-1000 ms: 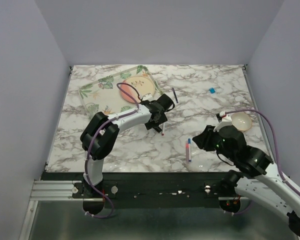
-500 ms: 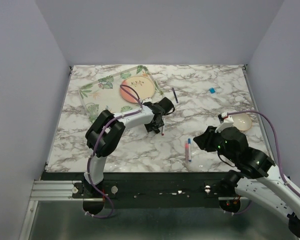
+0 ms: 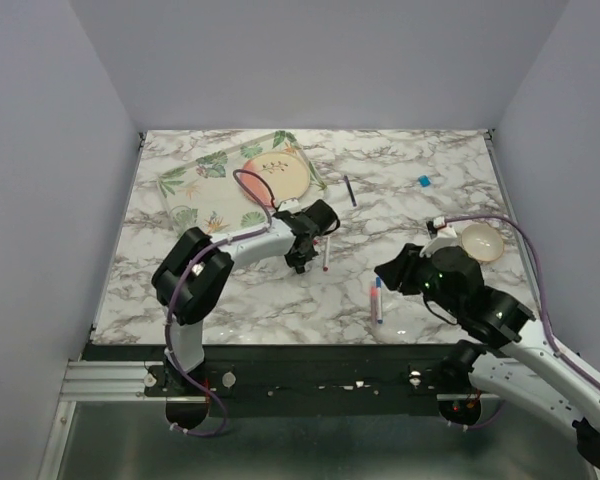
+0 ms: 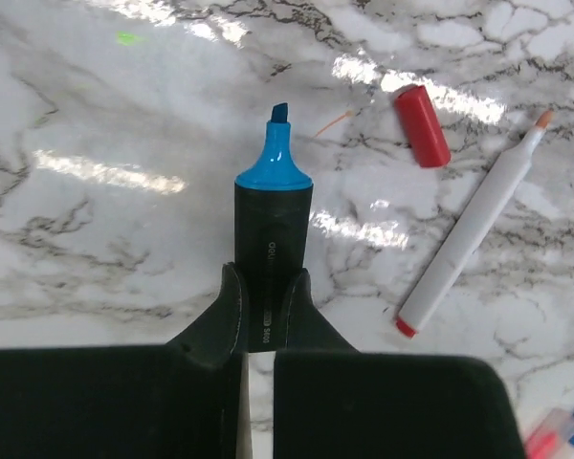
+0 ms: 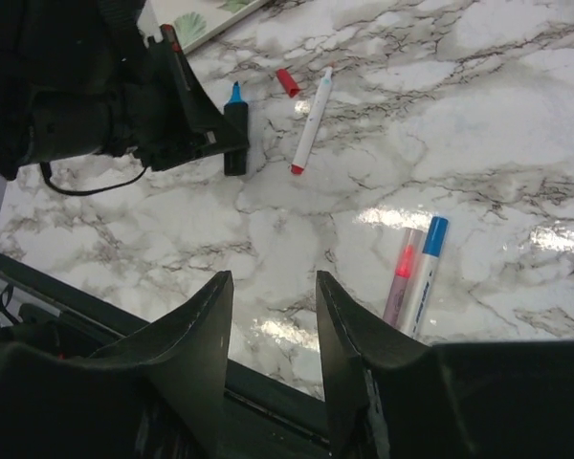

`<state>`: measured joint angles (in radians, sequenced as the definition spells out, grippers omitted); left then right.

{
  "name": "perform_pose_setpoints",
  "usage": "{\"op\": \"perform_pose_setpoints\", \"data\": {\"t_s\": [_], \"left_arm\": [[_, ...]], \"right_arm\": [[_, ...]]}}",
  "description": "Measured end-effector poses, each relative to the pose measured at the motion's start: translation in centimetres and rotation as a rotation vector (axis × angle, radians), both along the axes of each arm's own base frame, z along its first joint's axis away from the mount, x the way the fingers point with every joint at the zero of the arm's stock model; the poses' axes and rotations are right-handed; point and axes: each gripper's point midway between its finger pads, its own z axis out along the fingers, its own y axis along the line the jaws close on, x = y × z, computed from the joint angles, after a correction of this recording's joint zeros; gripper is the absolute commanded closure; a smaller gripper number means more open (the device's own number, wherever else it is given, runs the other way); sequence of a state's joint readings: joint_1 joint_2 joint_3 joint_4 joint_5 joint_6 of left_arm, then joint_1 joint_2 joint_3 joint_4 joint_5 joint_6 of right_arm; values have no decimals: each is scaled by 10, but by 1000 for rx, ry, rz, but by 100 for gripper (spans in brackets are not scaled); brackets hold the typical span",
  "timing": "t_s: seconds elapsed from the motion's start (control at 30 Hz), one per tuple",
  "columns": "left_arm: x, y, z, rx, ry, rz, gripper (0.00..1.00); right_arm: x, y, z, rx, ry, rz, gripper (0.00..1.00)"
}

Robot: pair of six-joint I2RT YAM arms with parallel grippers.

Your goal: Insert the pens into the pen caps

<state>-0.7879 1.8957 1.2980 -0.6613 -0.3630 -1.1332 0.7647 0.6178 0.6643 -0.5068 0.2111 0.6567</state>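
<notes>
- The top external view looks steeply down from high above the near edge, taking in the whole marble table (image 3: 420,215).
- The left wrist view faces down, very close to the tabletop.
- The right wrist view looks obliquely from farther off; at its upper left are the marker (image 5: 235,134), white pen (image 5: 309,120) and red cap (image 5: 287,81), which it shares with the left wrist view.

Mid-worktop (image 3: 250,300), the left hand (image 4: 266,292) grips a chunky marker (image 4: 273,225). A short cap (image 4: 422,125) and a slim pen (image 4: 469,234) lie just to its right, apart. Two pens (image 3: 377,298) lie side by side nearer the front edge. A tray (image 3: 180,180) carrying a plate (image 3: 280,175) sits far left, with a thin pen (image 3: 350,191) to its right. A bowl (image 3: 481,241) sits near the right edge.
</notes>
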Motion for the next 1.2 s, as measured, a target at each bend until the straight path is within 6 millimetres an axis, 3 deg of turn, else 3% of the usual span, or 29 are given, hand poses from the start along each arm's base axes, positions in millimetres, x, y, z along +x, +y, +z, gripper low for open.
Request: {"op": "perform_pose_setpoints", "data": {"t_s": [0.13, 0.37, 0.47, 0.53, 0.57, 0.63, 0.77, 0.83, 0.93, 1.07, 1.2], "left_arm": [[-11, 12, 30, -8, -55, -83, 100], [-34, 5, 131, -170, -352, -345, 100], [-36, 13, 150, -179, -420, -344, 91], [-33, 18, 152, -163, -436, -327, 83], [-32, 20, 150, -152, -435, -319, 60], [-32, 24, 142, -133, -423, -314, 44], [-29, 24, 124, -150, -387, -276, 43], [-24, 24, 114, -154, -355, -232, 43], [-11, 15, 106, -155, -293, -149, 42], [16, -16, 99, -163, -223, -61, 42], [30, -36, 87, -175, -168, 5, 43]], "right_arm": [[15, 9, 0, -24, 16, -24, 45], [59, 42, 59, 57, -34, -39, 42], [67, 54, 68, 86, -49, -18, 42], [70, 58, 62, 56, -50, 4, 42], [73, 59, 54, 17, -51, 19, 42], [81, 62, 39, -55, -40, 38, 43], [96, 60, 1, -205, 28, 47, 43], [95, 54, -4, -225, 44, 39, 43], [88, 46, 0, -209, 32, 25, 43], [76, 35, 16, -164, -12, 10, 43], [66, 24, 16, -154, -25, -3, 44]]}}
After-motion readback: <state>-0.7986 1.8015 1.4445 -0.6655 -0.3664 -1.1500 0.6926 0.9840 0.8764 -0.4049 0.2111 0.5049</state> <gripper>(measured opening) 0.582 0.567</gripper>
